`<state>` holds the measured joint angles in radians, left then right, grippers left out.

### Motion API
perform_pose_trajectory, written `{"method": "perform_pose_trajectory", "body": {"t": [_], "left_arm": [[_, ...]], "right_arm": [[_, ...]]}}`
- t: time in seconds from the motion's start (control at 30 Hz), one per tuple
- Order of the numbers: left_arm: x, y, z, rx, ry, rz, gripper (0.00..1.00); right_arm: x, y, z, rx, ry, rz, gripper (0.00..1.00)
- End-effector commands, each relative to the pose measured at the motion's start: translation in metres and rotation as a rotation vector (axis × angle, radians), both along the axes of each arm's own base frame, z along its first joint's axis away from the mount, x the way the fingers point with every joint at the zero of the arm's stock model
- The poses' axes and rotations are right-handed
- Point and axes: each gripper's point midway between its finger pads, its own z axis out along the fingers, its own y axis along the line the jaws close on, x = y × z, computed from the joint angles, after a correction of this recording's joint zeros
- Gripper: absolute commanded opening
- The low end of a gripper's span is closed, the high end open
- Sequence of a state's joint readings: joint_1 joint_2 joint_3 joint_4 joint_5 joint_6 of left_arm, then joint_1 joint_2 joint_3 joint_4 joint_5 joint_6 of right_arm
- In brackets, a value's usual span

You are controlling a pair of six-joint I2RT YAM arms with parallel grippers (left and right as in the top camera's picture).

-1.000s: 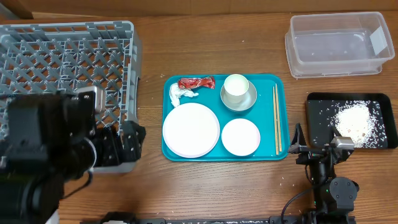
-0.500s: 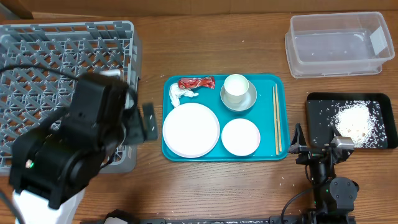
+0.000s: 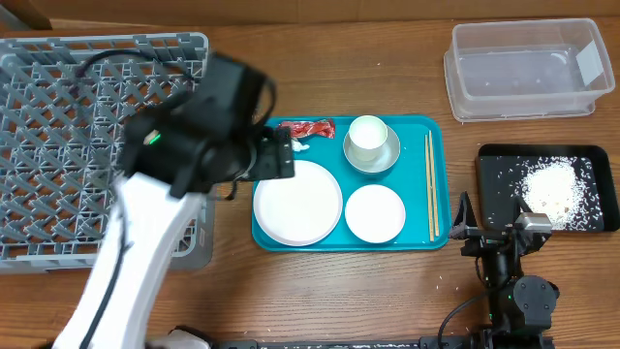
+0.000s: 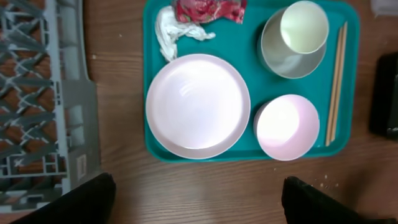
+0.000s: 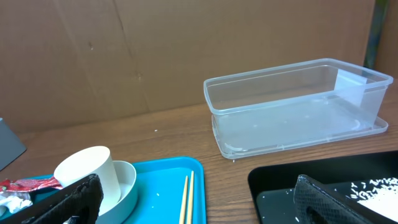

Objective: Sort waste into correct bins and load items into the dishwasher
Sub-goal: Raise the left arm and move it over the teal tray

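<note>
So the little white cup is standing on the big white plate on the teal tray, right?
Not quite. The white cup is on the teal tray, but it stands in the grey-green bowl, not on the big white plate. The overhead view shows it.

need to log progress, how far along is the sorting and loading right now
Done: nothing yet. No dishes show in the dish rack and no waste in the clear tub.
In hand: nothing. The left gripper hovers open above the teal tray; the right gripper is open too.
Left: tissue wad and red wrapper into the tub; cup, bowl, larger plate and small plate into the rack.
</note>
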<state>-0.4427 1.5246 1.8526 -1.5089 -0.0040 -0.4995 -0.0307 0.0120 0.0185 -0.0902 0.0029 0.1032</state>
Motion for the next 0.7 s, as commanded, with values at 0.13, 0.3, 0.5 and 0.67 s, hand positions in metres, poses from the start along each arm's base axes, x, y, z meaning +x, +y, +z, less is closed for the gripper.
{"method": "perform_pose_trajectory", "body": {"t": [0.13,0.3,0.5,0.67], "left_arm": [[0.038,-0.005,-0.055,0.162,0.103,-0.038,0.72],[0.052,-0.009,-0.092,0.212,0.184,-0.040,1.00],[0.071,-0.009,-0.134,0.292,0.242,-0.034,1.00],[0.080,-0.010,-0.160,0.325,0.276,-0.033,1.00]], "right_arm": [[0.000,0.001,-0.002,-0.007,-0.004,0.007,1.00],[0.000,0.001,-0.002,-0.007,-0.004,0.007,1.00],[0.000,0.001,-0.002,-0.006,-0.004,0.007,1.00],[0.000,0.001,-0.002,-0.007,-0.004,0.007,1.00]]}}
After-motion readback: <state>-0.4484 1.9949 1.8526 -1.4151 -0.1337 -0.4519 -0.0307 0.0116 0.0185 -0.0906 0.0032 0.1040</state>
